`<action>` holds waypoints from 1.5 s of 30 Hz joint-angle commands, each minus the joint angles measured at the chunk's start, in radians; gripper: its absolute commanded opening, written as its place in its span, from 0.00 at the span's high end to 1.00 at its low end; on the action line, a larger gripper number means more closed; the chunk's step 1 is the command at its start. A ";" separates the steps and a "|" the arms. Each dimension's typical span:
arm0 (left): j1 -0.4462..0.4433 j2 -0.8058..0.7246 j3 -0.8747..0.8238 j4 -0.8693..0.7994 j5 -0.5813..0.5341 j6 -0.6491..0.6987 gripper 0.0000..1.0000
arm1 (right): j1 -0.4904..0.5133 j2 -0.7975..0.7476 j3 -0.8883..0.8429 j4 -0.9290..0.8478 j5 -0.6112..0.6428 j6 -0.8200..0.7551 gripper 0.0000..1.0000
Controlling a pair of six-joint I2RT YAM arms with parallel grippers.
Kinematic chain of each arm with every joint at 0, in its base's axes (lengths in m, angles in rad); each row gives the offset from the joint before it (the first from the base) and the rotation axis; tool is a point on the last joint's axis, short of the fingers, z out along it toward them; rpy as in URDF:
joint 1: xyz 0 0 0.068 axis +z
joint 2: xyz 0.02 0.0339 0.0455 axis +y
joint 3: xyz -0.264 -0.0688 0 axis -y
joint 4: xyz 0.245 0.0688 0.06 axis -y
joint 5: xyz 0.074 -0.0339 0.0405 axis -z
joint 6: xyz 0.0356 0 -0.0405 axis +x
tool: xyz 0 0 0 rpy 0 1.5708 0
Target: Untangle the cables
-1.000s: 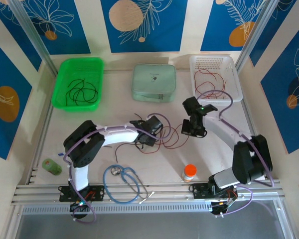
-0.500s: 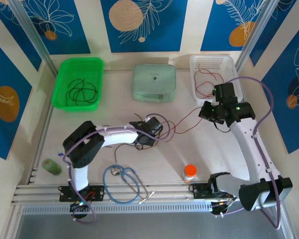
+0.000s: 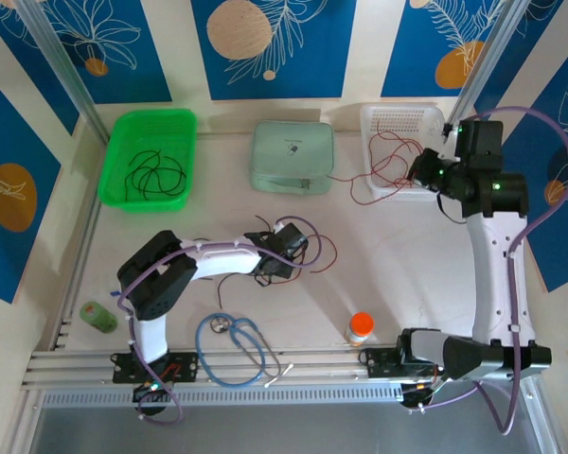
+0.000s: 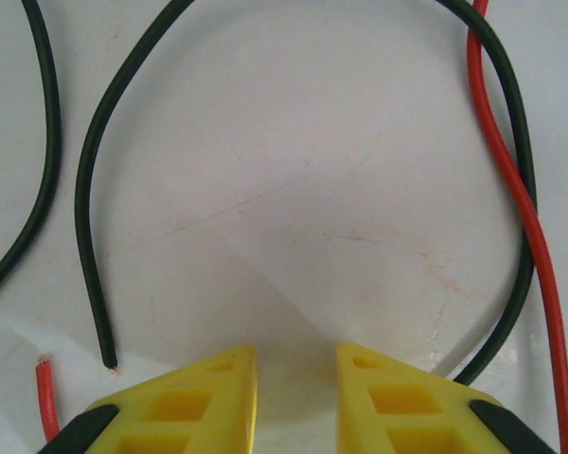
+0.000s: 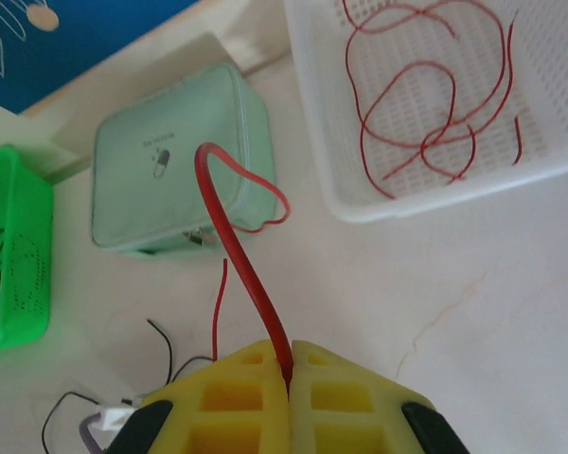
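Blue leaf-printed panels are set behind a pale table (image 3: pixel 293 312). From above, black cables (image 3: pixel 153 175) are seen coiled in a green tray (image 3: pixel 123 132) and red cables (image 3: pixel 398 161) in a white basket (image 3: pixel 402 113), with a mint zip case (image 3: pixel 293 156) between the two. The right gripper (image 3: pixel 424 172) is held over the basket's right part, and a red cable (image 3: pixel 352 194) is trailed from it to the left. The left gripper (image 3: pixel 273 263) is lowered at mid-table beside a loose tangle (image 3: pixel 312 253) of red and black wire. On the left wrist camera, yellow fingers (image 4: pixel 189 402) are seen slightly parted over bare tabletop, nothing gripped; a black wire (image 4: pixel 85 236) is ended just beside the left finger, and a red wire (image 4: pixel 530 246) is run past the right one. On the right wrist camera, the pads are pressed together on the red cable, which is arched up from them toward the case, with the basket well beyond.
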 commanded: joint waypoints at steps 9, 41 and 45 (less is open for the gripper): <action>0.053 0.019 -0.087 -0.252 -0.183 -0.005 0.75 | -0.096 0.131 0.207 0.074 -0.015 0.000 1.00; 0.058 -0.514 0.010 -0.328 -0.224 0.088 0.55 | -0.101 0.662 0.147 0.497 0.379 -0.104 1.00; 0.062 -0.534 0.002 -0.354 -0.221 0.068 0.55 | -0.095 0.784 0.199 0.431 0.357 -0.101 1.00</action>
